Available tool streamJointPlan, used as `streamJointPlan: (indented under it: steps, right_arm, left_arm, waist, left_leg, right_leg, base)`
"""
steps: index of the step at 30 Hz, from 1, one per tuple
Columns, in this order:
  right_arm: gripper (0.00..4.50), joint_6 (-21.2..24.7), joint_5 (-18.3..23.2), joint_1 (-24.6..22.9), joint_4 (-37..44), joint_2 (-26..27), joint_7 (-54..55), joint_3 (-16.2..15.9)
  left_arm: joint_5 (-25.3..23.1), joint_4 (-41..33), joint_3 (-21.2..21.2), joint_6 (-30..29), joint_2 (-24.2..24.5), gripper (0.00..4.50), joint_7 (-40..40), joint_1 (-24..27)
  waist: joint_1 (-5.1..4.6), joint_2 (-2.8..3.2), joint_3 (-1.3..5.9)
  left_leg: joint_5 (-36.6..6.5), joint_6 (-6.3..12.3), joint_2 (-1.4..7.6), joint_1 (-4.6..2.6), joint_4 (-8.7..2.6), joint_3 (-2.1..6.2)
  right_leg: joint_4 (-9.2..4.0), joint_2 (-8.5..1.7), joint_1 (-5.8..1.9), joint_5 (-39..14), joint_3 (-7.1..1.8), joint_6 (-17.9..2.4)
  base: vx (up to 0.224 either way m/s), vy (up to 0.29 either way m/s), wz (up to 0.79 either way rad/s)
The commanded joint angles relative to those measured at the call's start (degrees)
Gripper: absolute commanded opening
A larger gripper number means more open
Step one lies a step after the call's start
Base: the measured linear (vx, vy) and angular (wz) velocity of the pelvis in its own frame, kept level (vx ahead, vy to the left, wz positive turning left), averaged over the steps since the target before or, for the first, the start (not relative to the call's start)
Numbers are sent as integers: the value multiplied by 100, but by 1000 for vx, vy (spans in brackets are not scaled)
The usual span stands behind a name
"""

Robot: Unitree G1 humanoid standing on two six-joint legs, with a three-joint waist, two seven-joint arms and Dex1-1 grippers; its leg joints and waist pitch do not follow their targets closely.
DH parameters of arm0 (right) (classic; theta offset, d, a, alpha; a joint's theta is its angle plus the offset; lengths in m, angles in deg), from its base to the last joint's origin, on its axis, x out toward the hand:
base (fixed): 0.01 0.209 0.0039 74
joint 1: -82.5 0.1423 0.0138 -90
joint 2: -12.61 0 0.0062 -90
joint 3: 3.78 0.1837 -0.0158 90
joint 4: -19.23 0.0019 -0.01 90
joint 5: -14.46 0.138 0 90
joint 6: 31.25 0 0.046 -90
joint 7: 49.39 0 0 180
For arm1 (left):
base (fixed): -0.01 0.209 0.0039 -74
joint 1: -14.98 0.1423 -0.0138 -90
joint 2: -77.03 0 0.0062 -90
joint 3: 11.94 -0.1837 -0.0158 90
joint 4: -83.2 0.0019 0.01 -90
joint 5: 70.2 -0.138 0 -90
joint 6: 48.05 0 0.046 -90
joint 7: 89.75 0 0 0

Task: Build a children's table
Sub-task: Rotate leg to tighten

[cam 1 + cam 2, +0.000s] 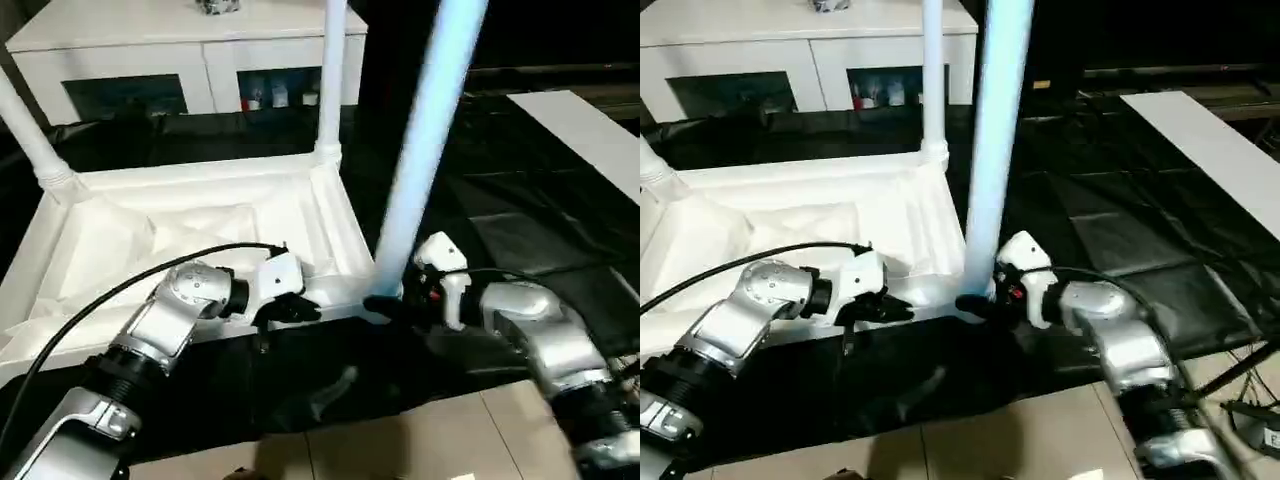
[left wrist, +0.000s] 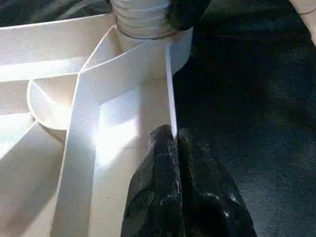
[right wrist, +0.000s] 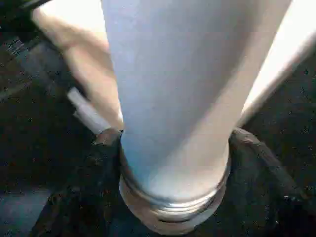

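Inverted white ribbed plastic table top (image 1: 200, 230) lies on the black floor mat (image 1: 520, 230). Right claw (image 1: 385, 305) grips the long tapered white leg (image 1: 425, 140) at its near-right corner; left claw (image 1: 295, 308) pinches the adjacent rim. Leg judged light, rigid, slippery: hold low
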State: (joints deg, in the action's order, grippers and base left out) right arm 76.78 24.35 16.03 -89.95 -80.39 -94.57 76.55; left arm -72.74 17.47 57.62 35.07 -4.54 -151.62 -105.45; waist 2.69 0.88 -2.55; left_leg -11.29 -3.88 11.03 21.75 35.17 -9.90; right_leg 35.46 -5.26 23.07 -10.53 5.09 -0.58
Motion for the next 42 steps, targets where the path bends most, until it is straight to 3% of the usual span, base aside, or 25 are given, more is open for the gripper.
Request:
streamJointPlan:
  steps: [1, 2, 3, 5, 6, 8, 10, 14, 20, 21, 23, 25, 26, 28, 35, 38, 39, 42]
  right_arm:
    - [271, 218, -49, 211, -426, 261, 984, 377]
    - [270, 292, -64, 291, -622, 518, 1483, 508]
    - [270, 329, -89, 408, -914, 893, 2232, 687]
    - [270, 361, -65, 465, -1058, 1097, 2589, 787]
    - [270, 359, -70, 503, -1132, 1197, 2728, 797]
    - [270, 242, -122, 619, -1341, 1413, 3132, 820]
    - [270, 29, -225, 873, -1767, 1829, 3850, 921]
    - [270, -231, -422, 1139, -2168, 2124, 4375, 961]
    - [270, -434, -288, 1160, -2102, 2215, 3629, 779]
    - [305, -450, -283, 1142, -2067, 2204, 3592, 776]
    - [340, -627, -376, 1016, -1834, 2051, 3445, 723]
    - [346, -700, -415, 903, -1596, 1901, 3333, 697]
    - [375, -715, -411, 854, -1480, 1826, 3234, 687]
    - [382, -701, -387, 751, -1239, 1678, 3030, 669]
    - [442, -41, -84, 149, 239, 496, 1494, 536]
    - [442, 97, 27, 1, 553, 48, 861, 458]
    - [442, 153, 100, -165, 853, -407, 244, 319]
    - [442, 124, 51, -298, 1058, -772, -167, 184]
  left_arm:
    - [-133, 78, -133, -99, -218, 0, 255, -77]
    - [-162, 185, -88, -161, -382, 0, 523, -127]
    - [-227, 339, -39, -259, -640, 0, 944, -203]
    - [-268, 429, -15, -314, -791, 0, 1190, -251]
    - [-293, 486, -3, -369, -879, 0, 1331, -285]
    - [-361, 637, 30, -463, -1077, 0, 1690, -378]
    - [-453, 925, 120, -565, -1436, 0, 2323, -560]
    - [-639, 1153, 140, -550, -1654, 0, 2672, -712]
    - [-658, 1071, 77, -389, -1547, 0, 2522, -698]
    - [-660, 1059, 69, -374, -1530, 0, 2504, -689]
    - [-650, 953, 40, -277, -1411, 0, 2334, -603]
    - [-641, 845, 38, -224, -1323, 0, 2200, -521]
    - [-644, 799, 40, -207, -1281, 0, 2141, -485]
    - [-639, 698, 37, -184, -1193, 0, 2025, -410]
    - [-428, 246, 0, 41, -633, 0, 1233, -72]
    - [-316, 118, -39, 205, -422, 0, 822, 40]
    - [-236, -20, -89, 316, -207, 0, 433, 137]
    - [-157, -120, -133, 440, -3, 0, 79, 208]
  waist:
    - [-29, 3, 337]
    - [-45, 12, 323]
    - [-103, 23, 288]
    - [-140, 16, 291]
    - [-128, 31, 315]
    - [-140, 53, 320]
    - [-142, 33, 311]
    - [-126, 23, 321]
    - [-109, 21, 346]
    - [-107, 20, 350]
    - [-95, 19, 359]
    - [-90, 20, 377]
    - [-92, 22, 375]
    - [-87, 23, 375]
    - [-69, 18, 350]
    - [-49, 28, 335]
    - [-37, 32, 330]
    - [-34, 39, 326]
  left_leg:
    - [-1194, 70, 214, -84, -487, 50]
    - [-1338, 5, 207, -97, -496, 57]
    - [-1719, -173, 205, -134, -515, 75]
    - [-1814, -255, 196, -120, -533, 102]
    - [-1837, -278, 213, -125, -542, 124]
    - [-1795, -252, 207, -131, -542, 104]
    - [-1802, -239, 190, -136, -537, 82]
    - [-1732, -197, 180, -151, -537, 79]
    - [-1423, -36, 187, -108, -533, 66]
    - [-1351, 2, 189, -100, -530, 63]
    - [-1249, 43, 187, -94, -519, 52]
    - [-994, 137, 197, -82, -507, 51]
    - [-950, 156, 194, -78, -509, 51]
    - [-906, 207, 200, -82, -499, 40]
    - [-1019, 288, 217, -91, -510, 39]
    - [-1172, 243, 223, -99, -518, 38]
    - [-1306, 241, 225, -105, -521, 43]
    - [-1313, 240, 230, -101, -525, 40]
  right_leg:
    - [-418, -337, -305, -1094, -300, -1390]
    - [-443, -338, -281, -1325, -300, -1339]
    - [-519, -346, -241, -1940, -302, -1174]
    - [-537, -354, -260, -2194, -292, -1044]
    - [-538, -355, -270, -2167, -288, -954]
    - [-536, -340, -235, -1889, -306, -982]
    - [-536, -329, -228, -1757, -312, -1058]
    - [-567, -332, -229, -1813, -311, -993]
    - [-509, -327, -278, -1258, -311, -1061]
    - [-492, -326, -285, -1151, -311, -1099]
    - [-486, -330, -304, -1018, -312, -1136]
    - [-439, -328, -322, -642, -310, -1212]
    - [-435, -325, -322, -602, -308, -1238]
    - [-426, -324, -328, -526, -310, -1315]
    - [-440, -308, -329, -653, -316, -1294]
    - [-464, -315, -317, -870, -327, -1262]
    - [-485, -310, -323, -996, -321, -1240]
    - [-481, -313, -308, -994, -327, -1262]
  base:
    - [0, 0, 0]
    - [0, 0, 0]
    - [0, 0, 0]
    - [0, 0, 0]
    - [0, 0, 0]
    - [0, 0, 0]
    - [0, 0, 0]
    - [0, 0, 0]
    - [0, 0, 0]
    - [0, 0, 0]
    - [0, 0, 0]
    - [0, 0, 0]
    - [0, 0, 0]
    - [0, 0, 0]
    - [0, 0, 0]
    - [0, 0, 0]
    - [0, 0, 0]
    - [0, 0, 0]
